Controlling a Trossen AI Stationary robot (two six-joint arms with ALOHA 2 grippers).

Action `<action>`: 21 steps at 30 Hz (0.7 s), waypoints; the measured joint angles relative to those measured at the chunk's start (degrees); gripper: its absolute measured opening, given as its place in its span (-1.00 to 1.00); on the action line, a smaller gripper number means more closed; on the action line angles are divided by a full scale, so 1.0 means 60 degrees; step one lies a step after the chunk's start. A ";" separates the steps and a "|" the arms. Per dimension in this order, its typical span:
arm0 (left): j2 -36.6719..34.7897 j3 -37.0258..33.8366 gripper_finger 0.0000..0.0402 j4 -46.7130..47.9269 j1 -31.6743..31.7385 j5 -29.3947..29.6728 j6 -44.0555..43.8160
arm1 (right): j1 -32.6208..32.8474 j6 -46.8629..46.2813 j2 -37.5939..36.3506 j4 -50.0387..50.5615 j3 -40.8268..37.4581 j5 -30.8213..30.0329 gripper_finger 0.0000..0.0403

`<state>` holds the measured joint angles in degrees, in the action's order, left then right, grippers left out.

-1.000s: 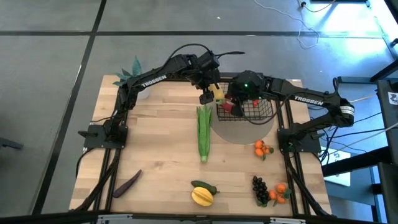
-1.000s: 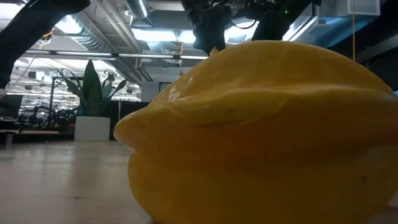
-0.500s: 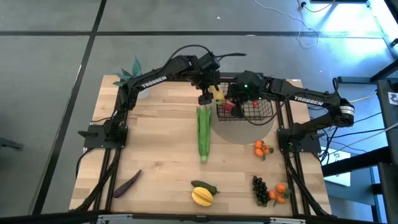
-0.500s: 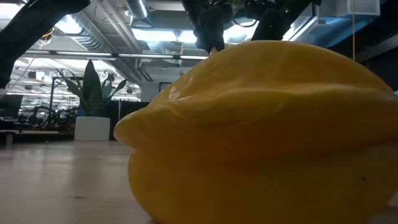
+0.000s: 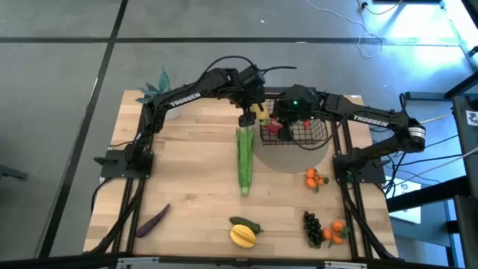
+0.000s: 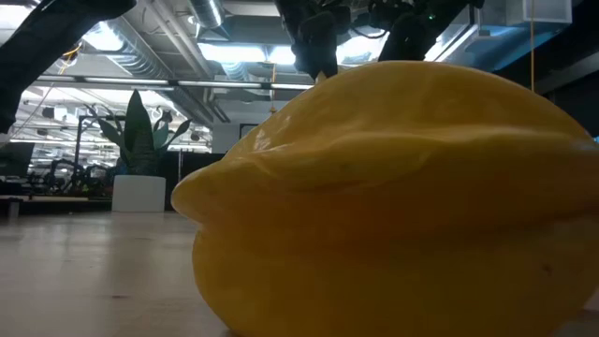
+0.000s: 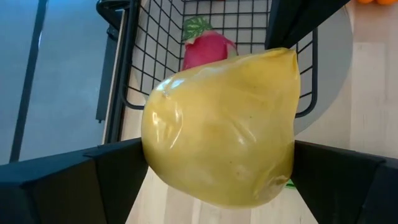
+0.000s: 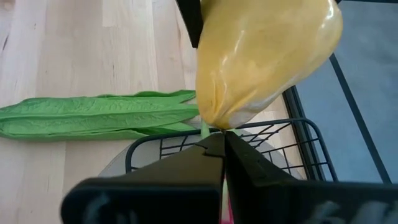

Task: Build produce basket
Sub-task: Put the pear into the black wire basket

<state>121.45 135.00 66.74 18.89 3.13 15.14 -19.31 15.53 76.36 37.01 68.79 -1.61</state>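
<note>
Left pincer (image 5: 252,113) grips the yellow mango (image 7: 221,127) beside the basket (image 5: 299,133) rim; right pincer (image 8: 222,163), pressed together, hangs over the basket

Open lab hall: exposed ceiling ducts (image 6: 159,56), strip lights (image 6: 103,37).

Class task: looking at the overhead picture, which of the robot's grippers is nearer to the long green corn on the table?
Left. The left gripper, holding a yellow fruit, hangs just above the far tip of the corn. The right gripper sits farther right, shut at the basket.
</note>
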 joint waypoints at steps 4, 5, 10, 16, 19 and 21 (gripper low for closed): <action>0.0000 0.0000 0.66 0.0000 -0.0025 0.0039 0.0007 | 0.0000 0.0000 0.0000 0.0001 0.0000 0.0001 -1.00; 0.0000 0.0000 0.66 -0.0002 -0.0032 0.0059 0.0004 | 0.0000 0.0000 0.0000 0.0004 0.0000 0.0007 -1.00; 0.0003 -0.0007 0.66 -0.0167 -0.0057 0.0098 0.0017 | -0.0004 -0.0004 0.0000 0.0044 0.0000 0.0004 -1.00; 0.0004 -0.0011 0.66 -0.0304 -0.0071 0.0114 0.0029 | -0.0004 -0.0004 0.0000 0.0058 0.0000 0.0004 -1.00; 0.0004 -0.0011 0.66 -0.0317 -0.0071 0.0114 0.0029 | -0.0004 -0.0004 0.0000 0.0055 0.0000 0.0007 -1.00; 0.0004 -0.0011 0.66 -0.0328 -0.0071 0.0113 0.0026 | -0.0004 0.0004 0.0000 0.0056 0.0000 0.0011 -1.00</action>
<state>121.47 134.93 64.77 18.46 3.81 15.29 -19.33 15.55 76.36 37.35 68.79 -1.54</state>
